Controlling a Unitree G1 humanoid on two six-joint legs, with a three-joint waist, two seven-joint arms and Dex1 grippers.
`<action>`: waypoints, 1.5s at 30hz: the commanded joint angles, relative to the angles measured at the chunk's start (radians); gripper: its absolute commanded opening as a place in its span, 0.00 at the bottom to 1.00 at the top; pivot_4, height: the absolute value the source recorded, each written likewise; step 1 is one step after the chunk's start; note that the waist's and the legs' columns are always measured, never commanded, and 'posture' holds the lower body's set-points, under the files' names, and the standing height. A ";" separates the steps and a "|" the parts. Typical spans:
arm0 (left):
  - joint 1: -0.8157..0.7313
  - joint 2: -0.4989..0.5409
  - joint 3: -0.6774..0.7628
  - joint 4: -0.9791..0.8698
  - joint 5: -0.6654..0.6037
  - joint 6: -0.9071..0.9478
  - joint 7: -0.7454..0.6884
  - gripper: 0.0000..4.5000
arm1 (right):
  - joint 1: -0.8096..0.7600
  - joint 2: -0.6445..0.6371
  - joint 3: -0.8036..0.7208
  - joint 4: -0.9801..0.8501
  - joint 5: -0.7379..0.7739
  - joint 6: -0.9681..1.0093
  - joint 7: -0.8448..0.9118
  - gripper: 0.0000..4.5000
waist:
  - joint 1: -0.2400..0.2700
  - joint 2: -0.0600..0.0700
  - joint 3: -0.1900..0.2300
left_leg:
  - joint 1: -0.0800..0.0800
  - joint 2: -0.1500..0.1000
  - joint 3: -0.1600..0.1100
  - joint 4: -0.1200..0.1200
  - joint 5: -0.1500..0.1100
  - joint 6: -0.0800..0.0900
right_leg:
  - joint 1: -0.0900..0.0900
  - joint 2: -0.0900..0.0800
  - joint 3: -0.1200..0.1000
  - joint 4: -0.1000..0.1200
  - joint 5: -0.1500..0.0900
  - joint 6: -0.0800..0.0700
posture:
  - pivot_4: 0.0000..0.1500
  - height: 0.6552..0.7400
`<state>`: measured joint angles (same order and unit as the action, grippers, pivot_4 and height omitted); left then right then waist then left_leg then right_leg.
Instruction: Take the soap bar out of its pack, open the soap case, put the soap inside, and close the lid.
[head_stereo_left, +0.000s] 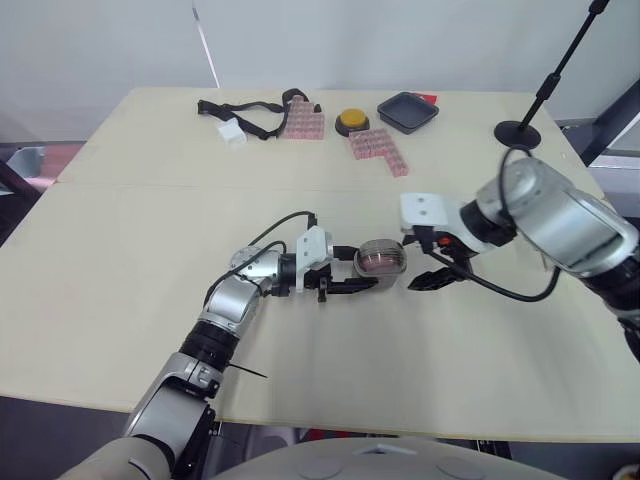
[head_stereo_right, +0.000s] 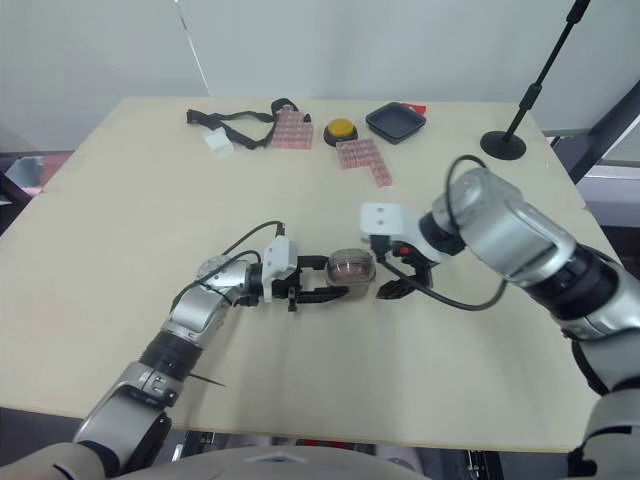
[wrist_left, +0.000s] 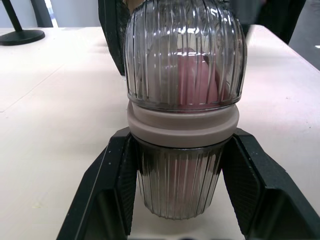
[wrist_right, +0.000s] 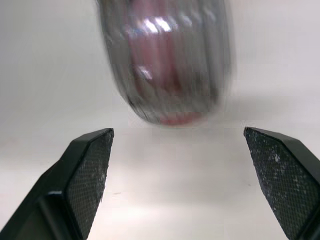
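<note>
Counting one soap case (head_stereo_left: 381, 260), ribbed and clear, halves meeting at a beige band, upright just 3 o'clock of table centre; one pink soap bar (wrist_left: 192, 80) showing through from inside it. Counting two grippers: left gripper (wrist_left: 180, 150) reaching in from 9 o'clock of the case and pinching its lower half between both fingers, hiding part of its sides; right gripper (wrist_right: 177, 134) sitting just at 3 o'clock of the case, fingers spread wide, touching nothing. Resting it all on one pale wooden table (head_stereo_left: 120, 260) with a seam running across, plain light wall behind. Lying well apart along the far edge at 12 o'clock: one black strap (head_stereo_left: 250, 108) with a white buckle, two pink block clusters (head_stereo_left: 303, 124), one yellow button (head_stereo_left: 351, 122), one black tray (head_stereo_left: 408, 111). Standing at 2 o'clock: one round black stand base (head_stereo_left: 517, 133), pole rising from it.
</note>
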<state>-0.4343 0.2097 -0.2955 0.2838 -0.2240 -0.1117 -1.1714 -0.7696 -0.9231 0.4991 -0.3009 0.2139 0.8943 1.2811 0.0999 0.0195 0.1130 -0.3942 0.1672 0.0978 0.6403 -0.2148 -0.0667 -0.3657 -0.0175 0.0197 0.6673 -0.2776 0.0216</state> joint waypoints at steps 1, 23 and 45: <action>-0.003 0.007 0.009 -0.042 -0.016 -0.018 -0.009 0.43 | 0.101 -0.019 -0.188 0.024 0.052 -0.098 -0.042 0.94 | 0.002 0.000 0.000 | 0.000 0.000 0.000 0.000 0.000 0.000 | 0.000 0.000 0.000 0.000 0.000 0.000 | 1.00 1.00; -0.009 0.014 0.024 -0.042 -0.042 -0.003 -0.046 0.43 | 0.379 0.155 -0.550 -0.089 0.375 -0.283 -0.143 0.01 | -0.007 0.000 0.000 | -0.001 0.000 0.000 -0.001 0.000 0.002 | -0.002 0.000 0.000 -0.003 0.000 0.000 | 1.00 1.00; 0.000 0.014 0.020 -0.052 -0.036 -0.001 -0.023 0.43 | 0.360 0.180 -0.411 -0.108 0.340 -0.310 -0.158 0.01 | -0.016 0.000 0.000 | -0.001 0.000 0.000 -0.002 0.000 0.001 | -0.002 0.000 -0.001 -0.006 0.000 0.000 | 1.00 1.00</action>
<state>-0.4284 0.2194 -0.2925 0.2698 -0.2422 -0.1021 -1.1988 -0.3987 -0.7362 0.0964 -0.4027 0.5565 0.6042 1.1199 0.0835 0.0199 0.1133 -0.3957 0.1669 0.0976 0.6380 -0.2151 -0.0656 -0.3673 -0.0177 0.0190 0.6608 -0.2776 0.0215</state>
